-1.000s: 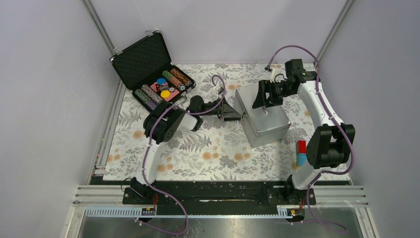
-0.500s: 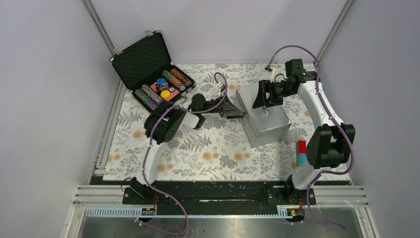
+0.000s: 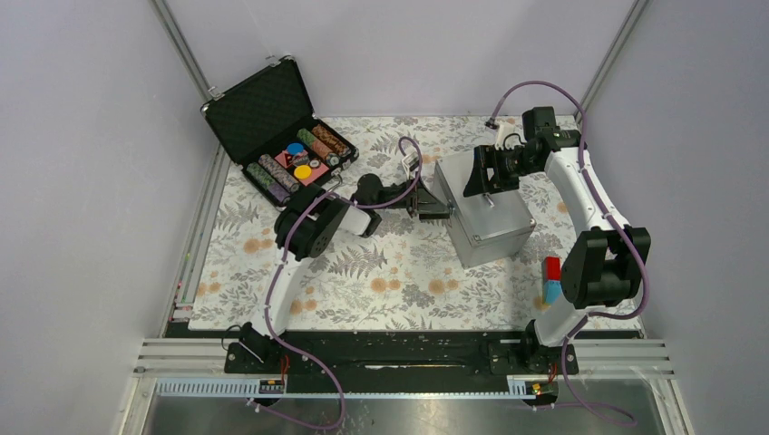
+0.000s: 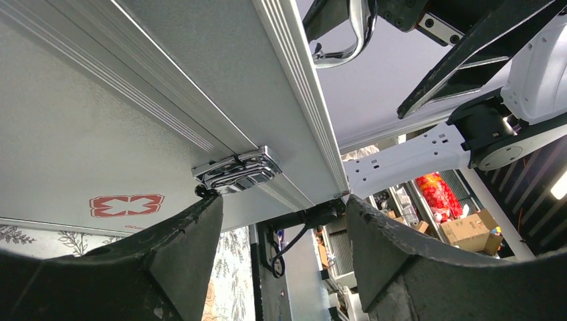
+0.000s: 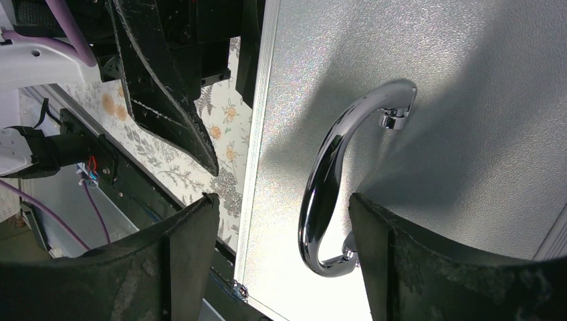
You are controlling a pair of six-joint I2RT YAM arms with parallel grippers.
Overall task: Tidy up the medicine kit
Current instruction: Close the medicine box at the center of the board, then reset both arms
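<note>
I am seeing the medicine kit (image 3: 485,227) blocking the mat's middle. My left gripper (image 3: 437,201) is crowding its 9 o'clock wall, jaws standing apart by the chrome latch (image 4: 237,170). My right gripper (image 3: 479,179) is hanging spread over the lid, the chrome handle (image 5: 327,187) showing between its fingers. The open chip case (image 3: 281,136) is filling the 10 o'clock corner, and a red-and-blue item (image 3: 551,279) is sitting at 4 o'clock. The floral mat (image 3: 363,281) from 6 to 8 o'clock is lying free for passing.

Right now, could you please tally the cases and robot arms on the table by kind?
Silver metal medicine kit: 1
Black foam-lined chip case: 1
Robot arms: 2 (left arm, right arm)
Total: 4
</note>
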